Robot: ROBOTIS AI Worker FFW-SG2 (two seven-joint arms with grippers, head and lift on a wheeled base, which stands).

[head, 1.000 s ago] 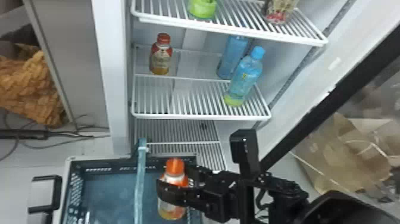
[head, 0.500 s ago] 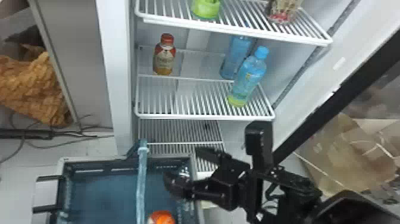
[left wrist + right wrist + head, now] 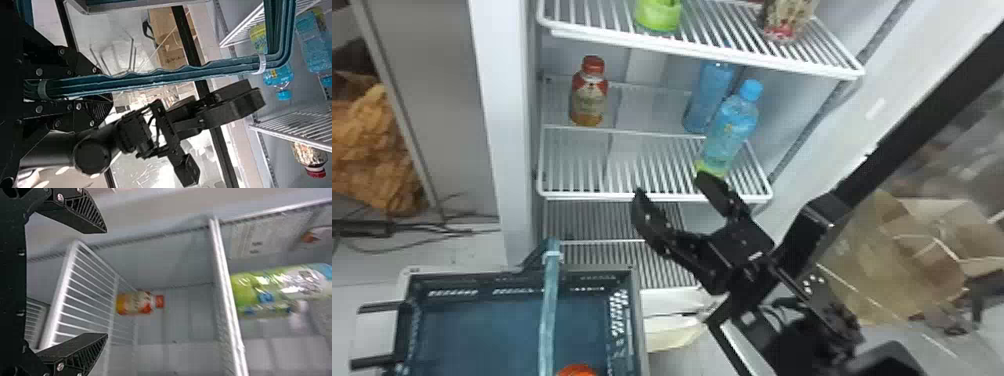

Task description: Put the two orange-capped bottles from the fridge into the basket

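the right gripper (image 3: 670, 185), fingers spread, is hovering near the shelf's (image 3: 612, 198) front right corner, possibly risking toppling the blue-capped bottle (image 3: 730, 129) by swinging wide toward the orange-capped bottle (image 3: 588, 100) (back left).

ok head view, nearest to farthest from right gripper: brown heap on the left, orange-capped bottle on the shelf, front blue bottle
1. Front blue bottle, right side of the shelf
2. Orange-capped bottle, left side of the shelf
3. Brown heap, far left, outside the fridge
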